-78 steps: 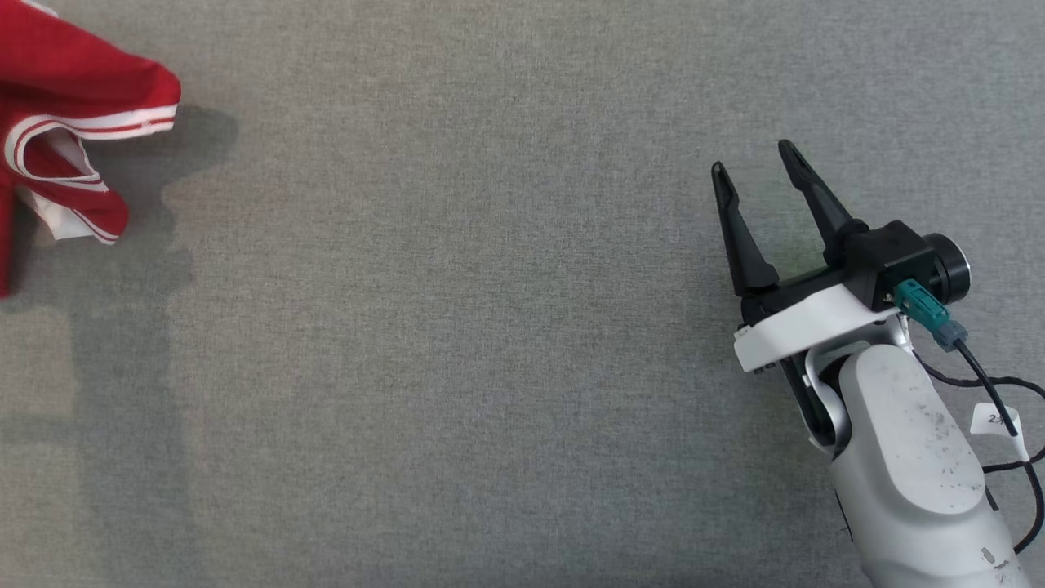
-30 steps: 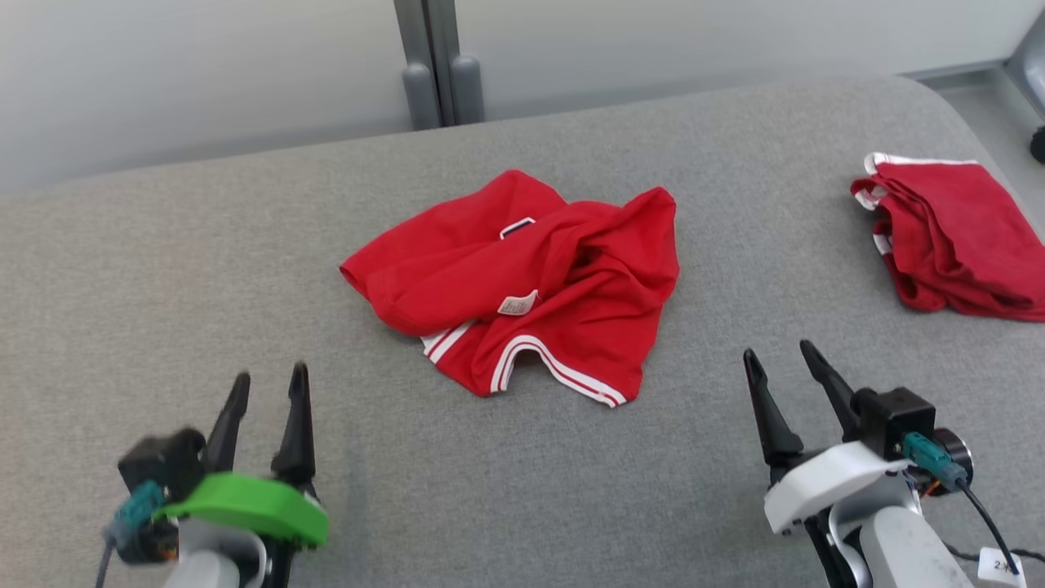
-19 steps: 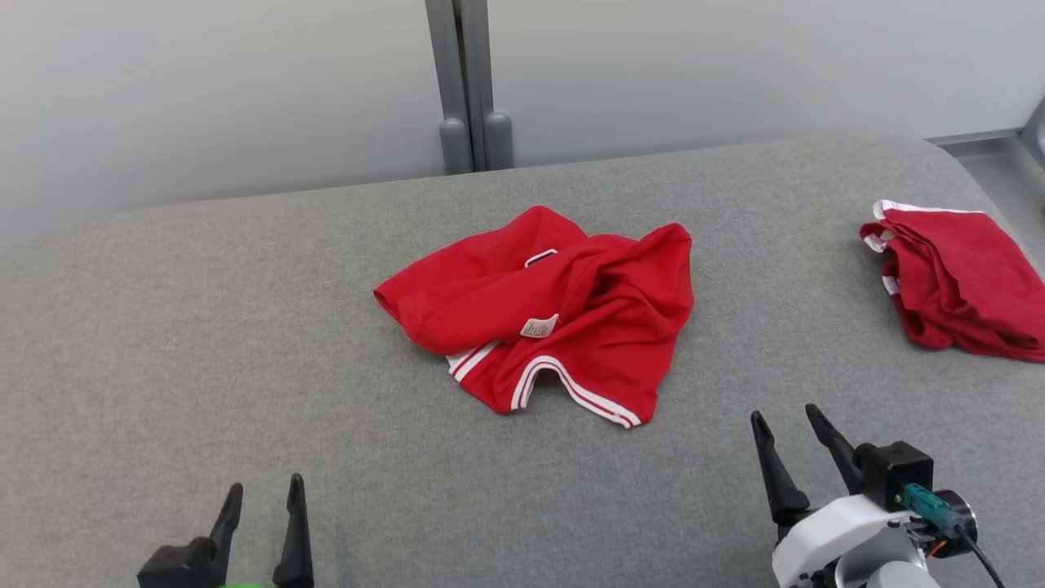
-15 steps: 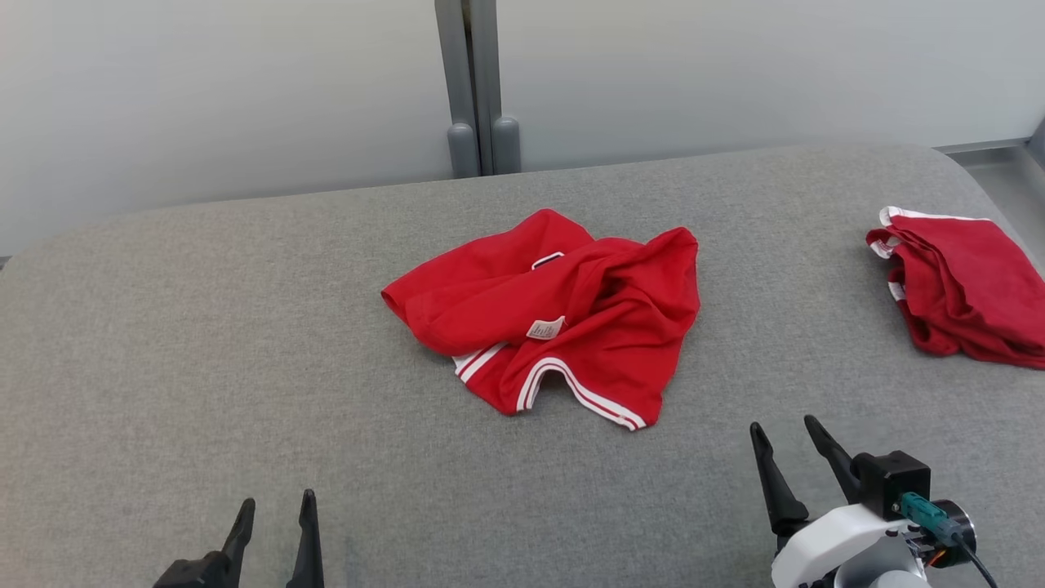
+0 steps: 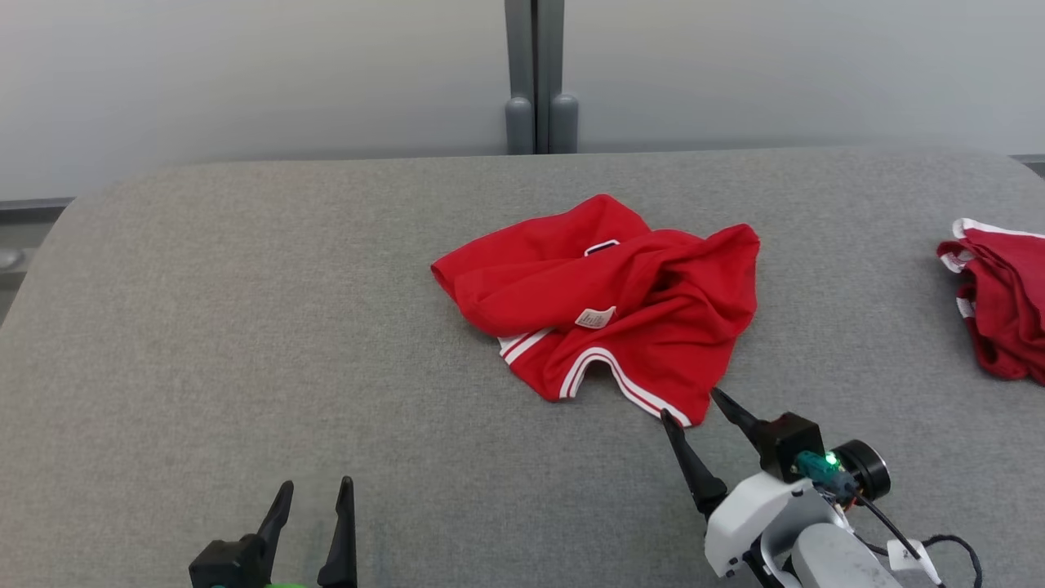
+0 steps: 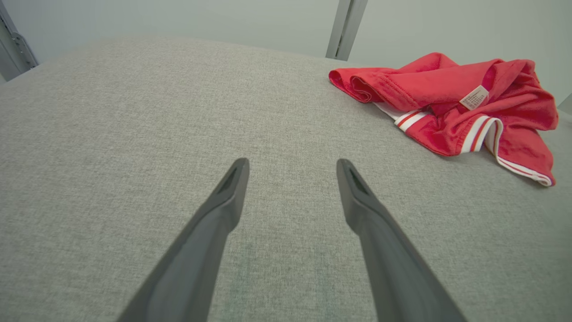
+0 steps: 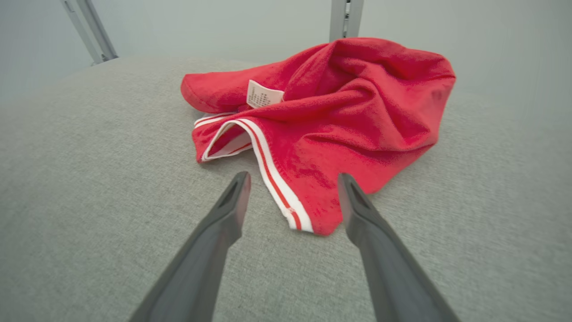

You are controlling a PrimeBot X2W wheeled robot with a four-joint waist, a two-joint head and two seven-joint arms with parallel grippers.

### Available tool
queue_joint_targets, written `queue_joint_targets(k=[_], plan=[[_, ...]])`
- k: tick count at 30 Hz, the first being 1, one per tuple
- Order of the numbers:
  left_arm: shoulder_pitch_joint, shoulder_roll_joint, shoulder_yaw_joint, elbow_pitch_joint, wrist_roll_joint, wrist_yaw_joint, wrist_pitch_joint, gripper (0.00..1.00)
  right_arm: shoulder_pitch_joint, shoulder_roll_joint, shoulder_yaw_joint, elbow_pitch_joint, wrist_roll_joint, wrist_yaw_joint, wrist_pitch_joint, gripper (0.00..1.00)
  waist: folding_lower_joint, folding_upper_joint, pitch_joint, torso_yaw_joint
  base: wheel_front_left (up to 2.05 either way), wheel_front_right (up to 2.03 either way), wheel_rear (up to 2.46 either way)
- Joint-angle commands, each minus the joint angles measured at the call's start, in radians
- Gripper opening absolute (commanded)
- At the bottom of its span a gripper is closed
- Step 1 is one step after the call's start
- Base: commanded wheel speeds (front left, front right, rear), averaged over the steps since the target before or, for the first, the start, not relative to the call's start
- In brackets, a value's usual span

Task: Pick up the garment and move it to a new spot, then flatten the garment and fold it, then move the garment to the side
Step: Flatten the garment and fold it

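Garment, a crumpled red heap at the middle of the grey surface, looks light, soft and floppy, best pinched at its near striped hem corner just ahead of the spread right end effector, while the left end effector hangs spread, near left.

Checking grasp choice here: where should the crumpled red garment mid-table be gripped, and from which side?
Grip the striped hem corner of the crumpled garment, coming low from the near, robot-facing side with the right gripper. That corner pokes out flat from the bunched pile toward the robot, and the open jaws frame it, so a pinch there likely catches a thin edge.
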Motion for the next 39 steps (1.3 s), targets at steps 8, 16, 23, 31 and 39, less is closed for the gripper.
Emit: queue_joint_targets(k=[8, 16, 23, 31, 39], plan=[[-0.070, 0.033, -0.049, 0.010, -0.045, 0.002, 0.000, 1.00, -0.157, -0.005, -0.059, 0.265, -0.130, -0.002, -0.001, 1.00, 0.0001, -0.0001, 0.105, 0.135, 0.00, 0.00, 0.00], [-0.092, 0.039, -0.049, 0.008, -0.065, 0.002, 0.000, 1.00, -0.197, -0.007, -0.090, 0.426, -0.141, -0.002, 0.009, 0.00, 0.0001, -0.0001, 0.135, 0.149, 0.00, 0.00, 0.00], [-0.105, 0.033, -0.061, -0.002, -0.073, 0.002, 0.000, 1.00, -0.263, -0.040, -0.366, 0.284, -0.342, -0.002, 0.000, 0.00, 0.0001, -0.0001, 0.141, 0.124, 0.00, 0.00, 0.00], [-0.090, 0.035, -0.076, 0.006, -0.074, 0.002, 0.000, 1.00, -0.299, -0.110, -0.578, 0.246, -0.520, -0.002, 0.000, 1.00, 0.0001, -0.0001, 0.127, 0.113, 0.00, 0.00, 0.00], [-0.080, 0.032, -0.079, 0.010, -0.074, 0.002, 0.000, 1.00, -0.283, -0.039, -0.584, 0.180, -0.524, -0.002, 0.000, 1.00, 0.0001, -0.0001, 0.121, 0.106, 0.00, 0.00, 0.00]])
